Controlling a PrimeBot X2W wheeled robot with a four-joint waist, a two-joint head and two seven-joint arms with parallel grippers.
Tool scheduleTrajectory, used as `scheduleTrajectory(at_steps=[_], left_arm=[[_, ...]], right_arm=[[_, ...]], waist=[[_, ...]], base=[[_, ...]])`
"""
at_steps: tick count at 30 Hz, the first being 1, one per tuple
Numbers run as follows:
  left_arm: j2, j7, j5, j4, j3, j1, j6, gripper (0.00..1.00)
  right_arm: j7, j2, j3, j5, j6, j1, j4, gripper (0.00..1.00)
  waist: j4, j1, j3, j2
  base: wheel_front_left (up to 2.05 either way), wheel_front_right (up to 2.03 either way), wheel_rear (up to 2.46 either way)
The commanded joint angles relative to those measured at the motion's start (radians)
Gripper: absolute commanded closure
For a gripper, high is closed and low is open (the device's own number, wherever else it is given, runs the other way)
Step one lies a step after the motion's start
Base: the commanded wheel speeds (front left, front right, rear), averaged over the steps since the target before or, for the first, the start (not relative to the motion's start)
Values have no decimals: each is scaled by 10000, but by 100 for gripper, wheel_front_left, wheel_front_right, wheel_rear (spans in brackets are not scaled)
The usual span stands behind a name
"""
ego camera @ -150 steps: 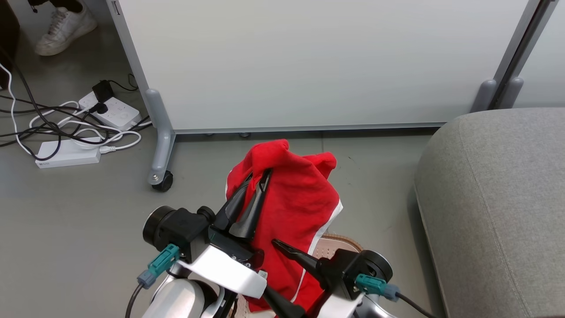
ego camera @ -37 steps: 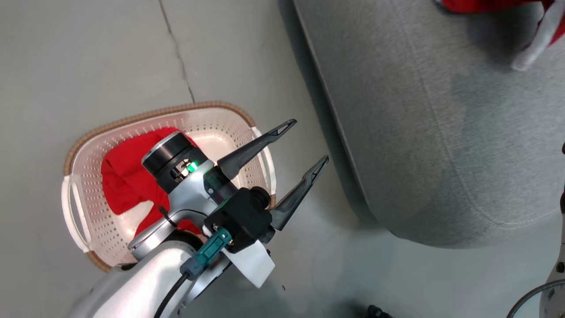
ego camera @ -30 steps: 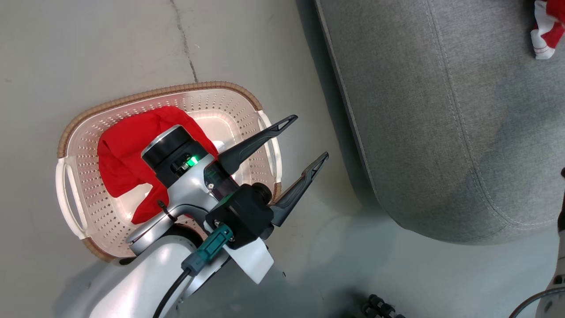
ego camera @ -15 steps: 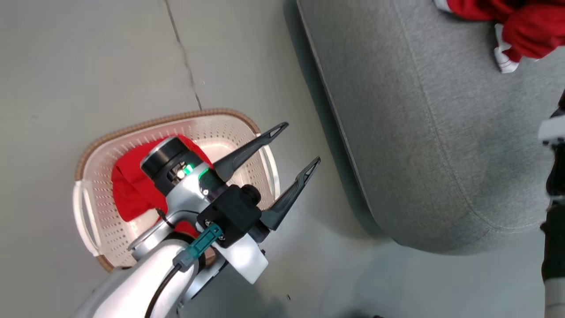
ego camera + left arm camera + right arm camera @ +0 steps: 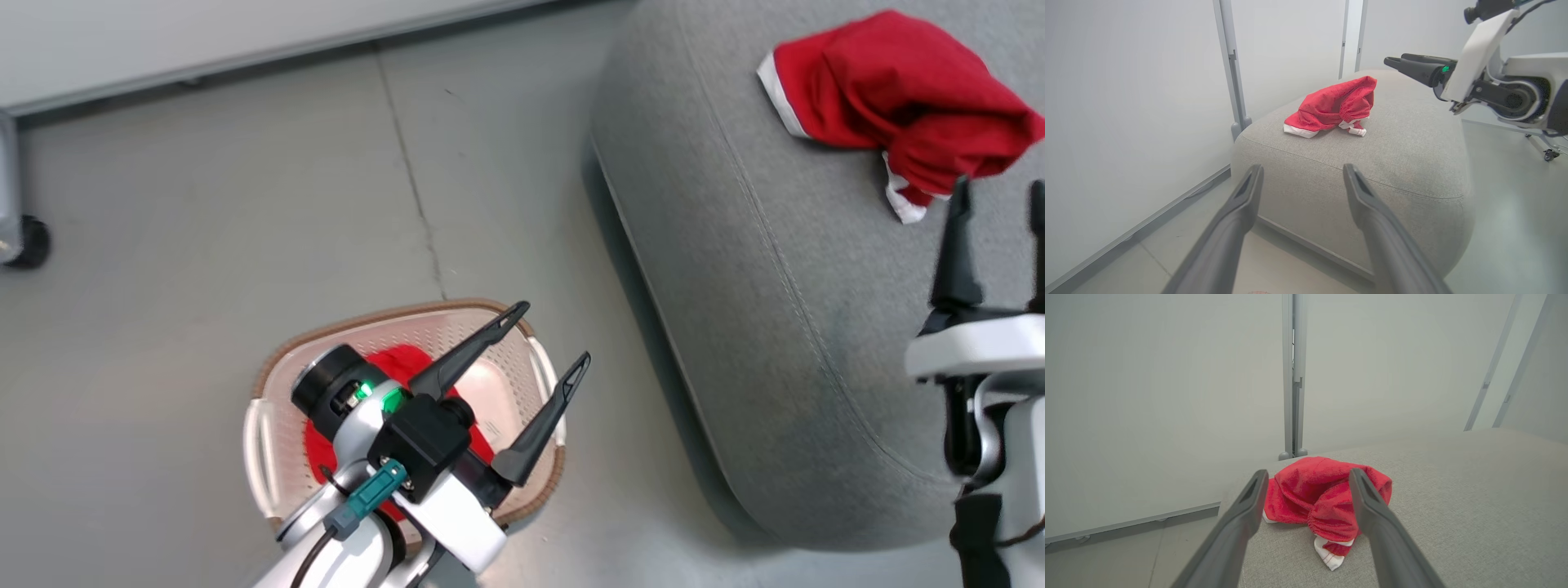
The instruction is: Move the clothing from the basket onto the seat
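- Head view from my station: the grey floor (image 5: 204, 245) takes most of the left side, with a thin seam running up from the basket
- The pale grey partition panel (image 5: 204, 33) runs along the top left; in the left wrist view it (image 5: 1126, 102) stands beside the seat, and in the right wrist view it (image 5: 1167, 396) rises behind it
- The grey seat (image 5: 816, 327) fills the right side, its rounded corner nearest me; I also see it in the left wrist view (image 5: 1392, 163) and the right wrist view (image 5: 1474, 506)
- The basket (image 5: 359, 317) sits on the floor just beside the seat, partly hidden by my left arm
- One red garment (image 5: 890, 114) lies crumpled on top of the seat, near its far corner, white trim showing at its edges; the wrist views show it too (image 5: 1335, 106) (image 5: 1323, 498)
- The other red garment (image 5: 406, 362) lies inside the basket, mostly covered by my left wrist
- My left gripper (image 5: 553, 333) hangs above the basket's seat-side edge, jaws spread wide and empty, fingers aimed at the seat (image 5: 1302, 169)
- My right gripper (image 5: 1000, 186) hovers over the seat close to the garment there, jaws released with nothing between them; its own camera looks along the fingers (image 5: 1308, 473) at the cloth beyond
- A black caster wheel (image 5: 33, 242) sits under the panel's leg at the far left
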Motion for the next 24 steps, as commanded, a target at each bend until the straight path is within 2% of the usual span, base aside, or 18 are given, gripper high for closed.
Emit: scheduleTrajectory(at_steps=[1, 8, 14, 15, 24], left_arm=[[-30, -111, -141, 84, 40, 241, 133, 0], [-239, -541, -543, 442, 404, 940, 737, 0], [-200, -806, -952, 543, 983, 1396, 1268, 0], [-156, -936, -1179, 573, 1368, 1584, 1541, 0], [24, -1291, -1795, 740, 2431, 2150, 2146, 0]], right_arm=[[-2, -2, 204, -83, 2, 305, -178, 0], [588, 95, 1069, -150, 2, 1361, -1797, 0], [1272, 137, 1595, -81, 2, 2167, -2929, 0], [1551, 153, 1734, -115, 2, 2492, -3363, 0], [2133, 151, 1862, 367, 2, 3393, -3653, 0]], waist=[[603, 0, -682, 0], [1738, 0, -1549, 0], [2403, 0, -2023, 0], [2674, 0, -2167, 0], [3196, 0, -2614, 0]], base=[[0, 0, 0], [0, 0, 0], [0, 0, 0], [0, 0, 0], [0, 0, 0]])
